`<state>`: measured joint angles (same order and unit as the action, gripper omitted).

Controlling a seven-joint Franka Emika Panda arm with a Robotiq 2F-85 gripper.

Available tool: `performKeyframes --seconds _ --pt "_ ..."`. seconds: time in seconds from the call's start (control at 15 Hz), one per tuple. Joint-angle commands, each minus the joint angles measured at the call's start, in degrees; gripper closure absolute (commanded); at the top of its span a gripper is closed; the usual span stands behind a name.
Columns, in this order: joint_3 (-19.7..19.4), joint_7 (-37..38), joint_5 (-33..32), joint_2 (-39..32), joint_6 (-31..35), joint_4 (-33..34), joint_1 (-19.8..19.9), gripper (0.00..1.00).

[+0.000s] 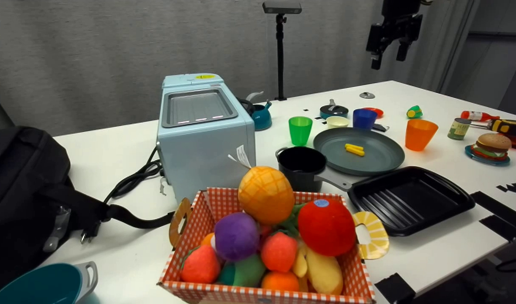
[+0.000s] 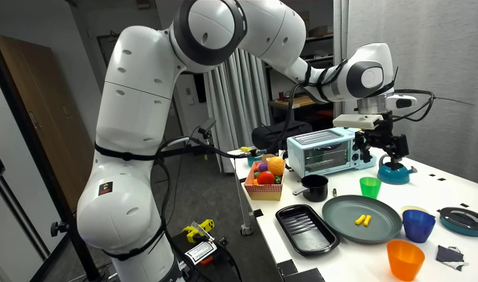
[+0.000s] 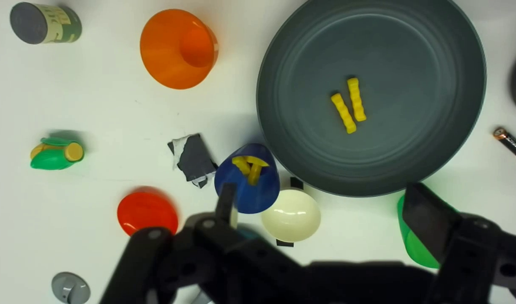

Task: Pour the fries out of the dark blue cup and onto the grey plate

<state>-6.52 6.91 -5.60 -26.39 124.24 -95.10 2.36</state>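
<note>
Plainly, the worktop (image 1: 97, 164) is crowded around the plate (image 3: 401, 84), whose raised rim could foul a careless descent. Well above hangs the hand (image 1: 389, 58), spread wide and holding nothing. Just beside the plate, touching or not I can't tell, the blue cup (image 3: 258, 196) stands upright; an off-centre pinch might topple it. Close by the cup, the cream bowl (image 3: 292, 219) could be knocked by a poorly aimed approach. Last come the fries (image 3: 254, 175): two lie on the plate, while more sit in the cup and would likely miss if tipped short of the rim.
</note>
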Motion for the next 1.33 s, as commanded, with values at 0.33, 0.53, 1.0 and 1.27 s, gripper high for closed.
performKeyframes --seconds 0.33,0.53,1.0,1.27 --pt "-2.11 7.02 -0.77 -8.24 4.17 5.04 0.21 0.0" --pt "-3.44 10.09 -0.88 -12.7 5.95 8.35 0.02 0.0" --pt "-8.06 16.49 -1.51 -23.84 7.09 19.36 0.05 0.0" --pt "-10.04 18.14 -1.44 -28.45 6.0 23.75 0.43 0.0"
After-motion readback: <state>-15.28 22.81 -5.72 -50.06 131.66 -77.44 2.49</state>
